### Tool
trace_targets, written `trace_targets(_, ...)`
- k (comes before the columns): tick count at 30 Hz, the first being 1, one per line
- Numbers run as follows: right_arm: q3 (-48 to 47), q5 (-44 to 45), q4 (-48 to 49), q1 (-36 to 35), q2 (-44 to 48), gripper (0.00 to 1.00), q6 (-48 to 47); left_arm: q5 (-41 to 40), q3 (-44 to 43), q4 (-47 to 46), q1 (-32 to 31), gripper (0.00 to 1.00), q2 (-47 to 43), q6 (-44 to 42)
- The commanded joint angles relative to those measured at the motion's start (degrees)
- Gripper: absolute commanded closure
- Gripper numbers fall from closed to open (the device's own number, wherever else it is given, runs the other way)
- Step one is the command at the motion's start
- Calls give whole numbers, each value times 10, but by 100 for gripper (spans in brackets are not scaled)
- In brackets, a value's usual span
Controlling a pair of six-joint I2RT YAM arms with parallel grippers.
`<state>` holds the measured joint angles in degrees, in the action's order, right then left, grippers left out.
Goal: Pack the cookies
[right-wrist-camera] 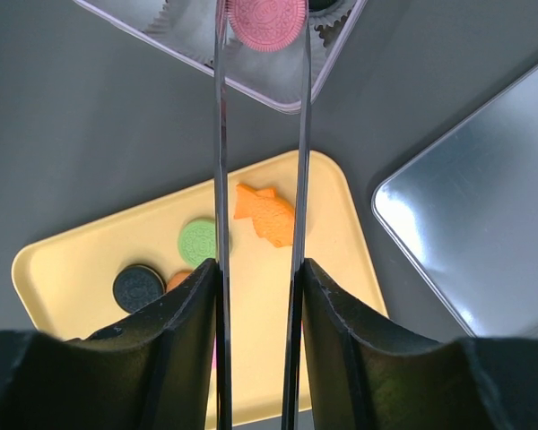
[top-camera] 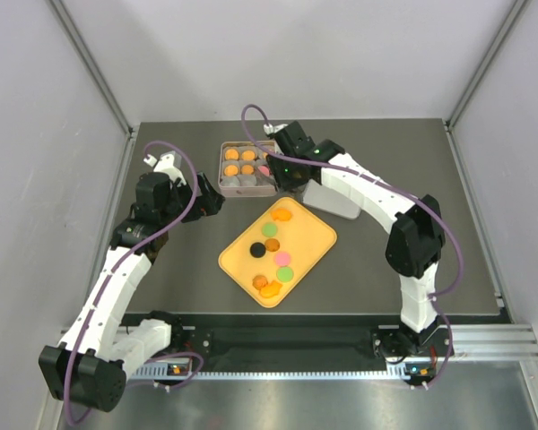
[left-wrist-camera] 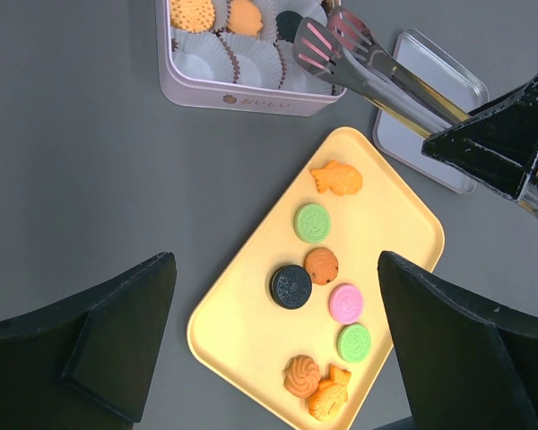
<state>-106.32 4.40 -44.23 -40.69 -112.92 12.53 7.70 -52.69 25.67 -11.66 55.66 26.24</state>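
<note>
Several cookies lie on the yellow tray (top-camera: 316, 235): a black one (left-wrist-camera: 290, 288), a pink one (left-wrist-camera: 345, 303), two green ones (left-wrist-camera: 312, 222), and orange ones, among them a fish shape (left-wrist-camera: 337, 178). My right gripper (right-wrist-camera: 258, 278) is shut on metal tongs (right-wrist-camera: 220, 161). The tong tips hold a pink cookie (right-wrist-camera: 267, 20) over the near right corner of the pink tin (top-camera: 222, 185). The tin holds several orange cookies (top-camera: 232, 154) in white paper cups. My left gripper (left-wrist-camera: 276, 269) is open and empty above the bare table, just left of the tin.
The tin's silver lid (top-camera: 332, 199) lies flat to the right of the tin, beside the tray's far corner; it also shows in the right wrist view (right-wrist-camera: 475, 215). The right arm reaches across the lid. Grey walls enclose the dark table (top-camera: 412, 170) on three sides.
</note>
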Motion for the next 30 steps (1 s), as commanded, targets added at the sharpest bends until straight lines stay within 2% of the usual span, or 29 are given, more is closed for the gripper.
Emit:
trace_targets(1,-7,-5,27,5,12,61,-6,-1,7,-26,4,1,-6,-1)
trace_targets(14,26,-5,31,4,28,61,-6,0,7,-26,4,1,-7,-1)
trace_targets(21,23,-5,30,4,31,55,-6,1,7,-26,4,1,-7,-1)
trace_targets(30,14,-1,27,4,33,55,-8,0,7,-26,4,1,-8,-1)
